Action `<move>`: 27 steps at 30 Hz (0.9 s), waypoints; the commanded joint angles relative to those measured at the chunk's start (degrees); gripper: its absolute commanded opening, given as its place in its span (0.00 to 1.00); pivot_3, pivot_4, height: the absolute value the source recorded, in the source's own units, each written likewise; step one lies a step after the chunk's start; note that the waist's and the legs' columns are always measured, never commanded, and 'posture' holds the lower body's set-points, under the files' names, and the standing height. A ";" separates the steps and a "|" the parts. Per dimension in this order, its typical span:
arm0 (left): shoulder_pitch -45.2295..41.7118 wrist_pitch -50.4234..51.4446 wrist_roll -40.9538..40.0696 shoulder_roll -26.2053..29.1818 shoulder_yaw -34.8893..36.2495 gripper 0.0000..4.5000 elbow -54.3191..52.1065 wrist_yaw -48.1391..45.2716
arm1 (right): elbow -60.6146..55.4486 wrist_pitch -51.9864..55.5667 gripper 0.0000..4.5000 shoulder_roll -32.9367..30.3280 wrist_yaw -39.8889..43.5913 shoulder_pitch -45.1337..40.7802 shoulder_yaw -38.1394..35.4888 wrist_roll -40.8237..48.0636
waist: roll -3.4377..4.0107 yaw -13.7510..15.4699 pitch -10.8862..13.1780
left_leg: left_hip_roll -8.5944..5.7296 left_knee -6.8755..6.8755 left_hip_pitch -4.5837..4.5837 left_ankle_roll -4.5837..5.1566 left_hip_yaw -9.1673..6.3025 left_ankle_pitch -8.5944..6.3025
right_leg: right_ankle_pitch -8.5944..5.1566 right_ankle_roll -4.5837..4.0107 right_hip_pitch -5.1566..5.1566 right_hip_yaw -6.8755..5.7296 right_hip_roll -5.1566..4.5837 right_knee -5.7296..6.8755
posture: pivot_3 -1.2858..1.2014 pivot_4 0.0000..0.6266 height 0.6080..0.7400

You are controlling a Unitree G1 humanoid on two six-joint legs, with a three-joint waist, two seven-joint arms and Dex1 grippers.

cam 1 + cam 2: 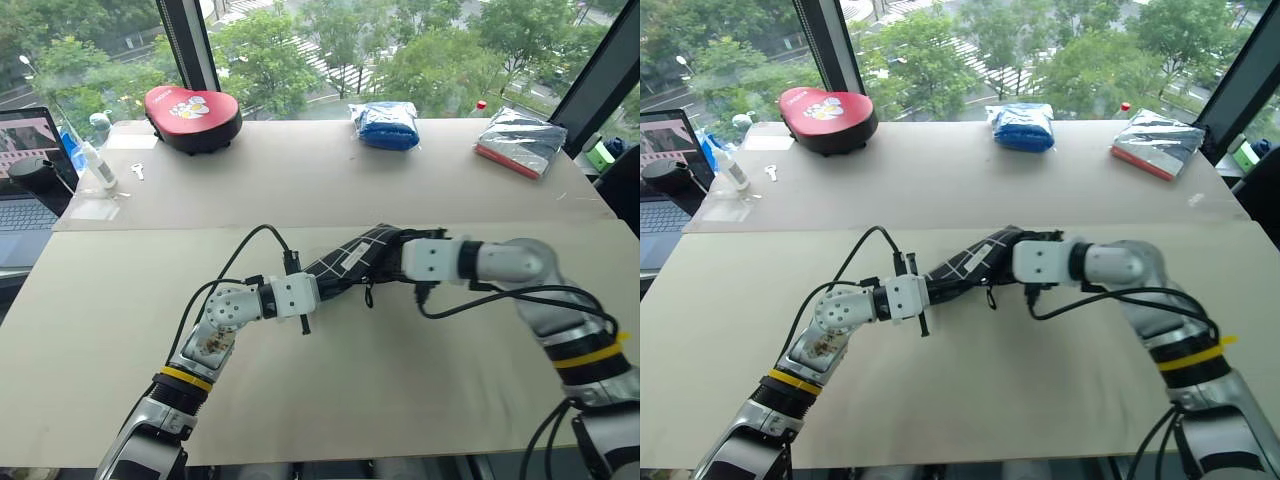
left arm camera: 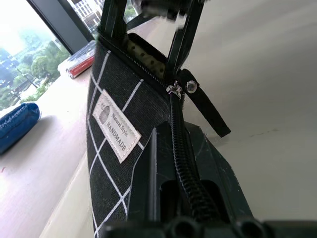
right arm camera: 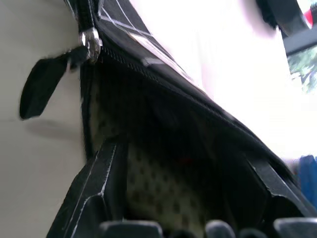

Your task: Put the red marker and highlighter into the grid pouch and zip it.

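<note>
Gaping at its unzipped end, the pouch (image 1: pixel 352 258) hangs above the beige bench (image 1: pixel 400 370); dotted lining shows inside, with a faint red glint; left gripper (image 2: pixel 181 163) jaws pinch its zipped end; right gripper (image 3: pixel 185 163) jaws spread wide in the mouth; windows behind.

Grid pouch (image 3: pixel 163 148) interior dark, contents indistinct

Both eye views look forward and down from head height over the desk (image 1: pixel 330 380) toward the windows, sharing nearly the same scene with a slight sideways offset. Each wrist view sits very close to the grid pouch (image 2: pixel 119 134), looking along its own hand's fingers from opposite ends.
</note>
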 commanded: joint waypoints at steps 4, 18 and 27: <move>0.19 -0.90 -0.66 -0.13 -0.01 0.00 -1.81 -0.09 | -13.45 37.42 0.67 -9.13 12.48 8.14 -20.60 34.51 | 0.00 -0.05 0.00 | 0.09 -0.02 -0.02 0.40 -0.02 -0.24 | 0.00 -0.01 -0.02 0.03 0.00 -0.01 | 0.52 0.24 1.00; 0.20 -1.33 -0.89 -0.54 -0.19 0.00 -1.13 -0.85 | -20.40 43.49 0.67 7.34 -14.42 14.91 -6.25 25.01 | -0.01 -0.08 0.02 | 0.01 0.05 0.02 0.17 -0.02 -0.13 | 0.02 -0.02 -0.10 0.11 -0.05 0.05 | 0.52 0.24 1.00; -0.04 -1.36 -0.70 -0.63 -0.09 0.00 -1.04 -0.85 | -21.89 49.55 0.67 13.06 -16.34 8.59 -2.94 29.07 | -0.03 -0.08 0.02 | -0.02 0.04 0.00 0.17 -0.11 -0.12 | 0.02 -0.03 -0.07 0.00 -0.04 0.02 | 0.52 0.24 1.00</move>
